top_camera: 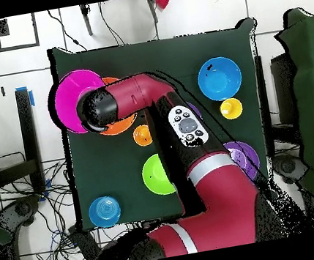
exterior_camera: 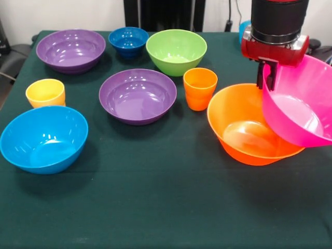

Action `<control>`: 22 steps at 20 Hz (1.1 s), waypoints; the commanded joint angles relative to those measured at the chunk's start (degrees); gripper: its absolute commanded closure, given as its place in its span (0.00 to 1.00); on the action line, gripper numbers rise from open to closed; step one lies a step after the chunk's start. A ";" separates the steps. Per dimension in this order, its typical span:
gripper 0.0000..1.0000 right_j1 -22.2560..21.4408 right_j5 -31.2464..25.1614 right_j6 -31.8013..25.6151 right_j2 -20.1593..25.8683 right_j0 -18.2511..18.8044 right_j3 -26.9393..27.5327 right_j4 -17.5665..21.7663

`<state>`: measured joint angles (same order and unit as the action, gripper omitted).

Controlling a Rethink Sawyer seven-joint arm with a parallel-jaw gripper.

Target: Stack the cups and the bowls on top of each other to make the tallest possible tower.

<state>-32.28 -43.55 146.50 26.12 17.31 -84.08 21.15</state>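
Green cloth table [exterior_camera: 155,207]; gripper [exterior_camera: 267,78] pinching glossy pink bowl [exterior_camera: 301,104] rim, tilted over orange bowl [exterior_camera: 244,135]

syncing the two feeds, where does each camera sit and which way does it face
Front view: across the table, facing the robot; only the gripper, holding the tilted pink bowl by its rim over the orange bowl, and the wrist show.
Overhead view: above the table, looking straight down; most of the red arm shows.
Shared: pink bowl, green bowl, yellow cup.

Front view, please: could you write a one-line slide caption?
Gripper holds the pink bowl tilted above the orange bowl; other bowls and cups wait.
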 commanded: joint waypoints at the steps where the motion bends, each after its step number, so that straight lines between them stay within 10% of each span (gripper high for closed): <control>1: 1.00 3.96 1.07 -0.45 -2.48 -0.56 0.91 0.93; 22: 1.00 5.53 -3.42 -7.14 -0.76 2.92 3.61 0.49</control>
<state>-31.28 -42.99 146.50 26.12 18.62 -82.82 20.36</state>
